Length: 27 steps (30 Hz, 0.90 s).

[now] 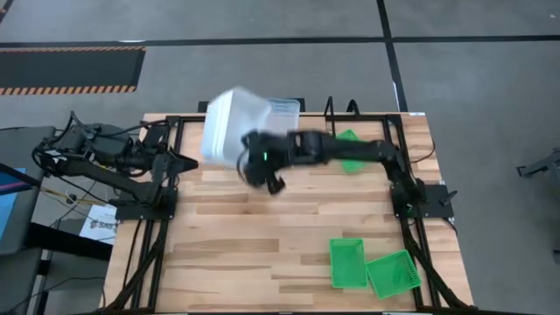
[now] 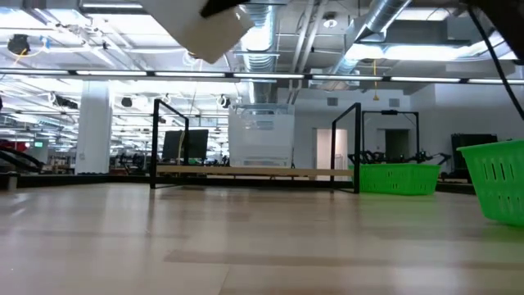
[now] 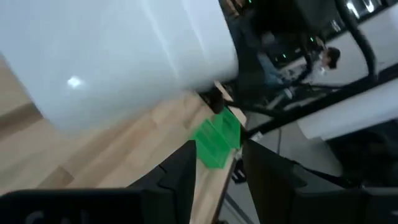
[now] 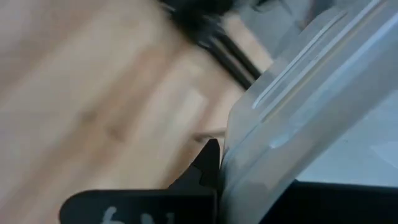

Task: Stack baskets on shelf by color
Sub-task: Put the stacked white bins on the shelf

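Observation:
A white basket (image 1: 229, 129) hangs tilted high above the table, at the top of the low view (image 2: 205, 29), with my right gripper (image 1: 255, 163) shut on it. Behind it stands the shelf (image 2: 254, 171) at the far edge, and a clear basket (image 1: 282, 108) rests on its board. One green basket (image 1: 352, 154) stands on the table right of the shelf. My left gripper (image 3: 217, 177) waits open at the table's left side, pointing toward the white basket (image 3: 118, 56), with nothing between its fingers. My right gripper holds the white basket by its rim and wall (image 4: 249, 134), at the basket's near right part. One dark finger (image 4: 209, 163) lies against the wall's outer face; the basket hides the other finger. The basket is lifted clear of the table and tilted.
Two more green baskets (image 1: 347, 262) (image 1: 394, 273) lie on the table near its front right corner. The shelf's black metal legs (image 2: 155, 143) (image 2: 358, 147) rise at the far edge. Bare wooden tabletop (image 1: 245, 245) lies in the middle and near left.

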{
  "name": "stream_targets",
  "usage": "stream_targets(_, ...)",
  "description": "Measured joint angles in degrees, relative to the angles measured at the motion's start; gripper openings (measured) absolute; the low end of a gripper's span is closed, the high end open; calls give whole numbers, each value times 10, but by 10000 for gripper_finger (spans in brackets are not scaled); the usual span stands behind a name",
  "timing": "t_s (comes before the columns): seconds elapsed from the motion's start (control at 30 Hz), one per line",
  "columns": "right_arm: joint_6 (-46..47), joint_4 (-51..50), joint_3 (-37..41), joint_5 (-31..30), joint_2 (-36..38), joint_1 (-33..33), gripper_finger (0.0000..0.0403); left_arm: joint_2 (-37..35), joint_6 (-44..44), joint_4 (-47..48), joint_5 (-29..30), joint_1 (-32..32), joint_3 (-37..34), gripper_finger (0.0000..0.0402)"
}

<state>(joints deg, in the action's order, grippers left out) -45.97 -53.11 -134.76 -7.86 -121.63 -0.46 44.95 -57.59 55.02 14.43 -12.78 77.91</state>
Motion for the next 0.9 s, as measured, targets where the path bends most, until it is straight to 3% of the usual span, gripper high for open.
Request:
stream_targets(0.43,-89,8,-1,51,-45,-136,27,0,0,0,130,0,0,119)
stream_targets(0.9,-100,-17,0,68,-101,-151,27,0,0,8,140,0,0,119)
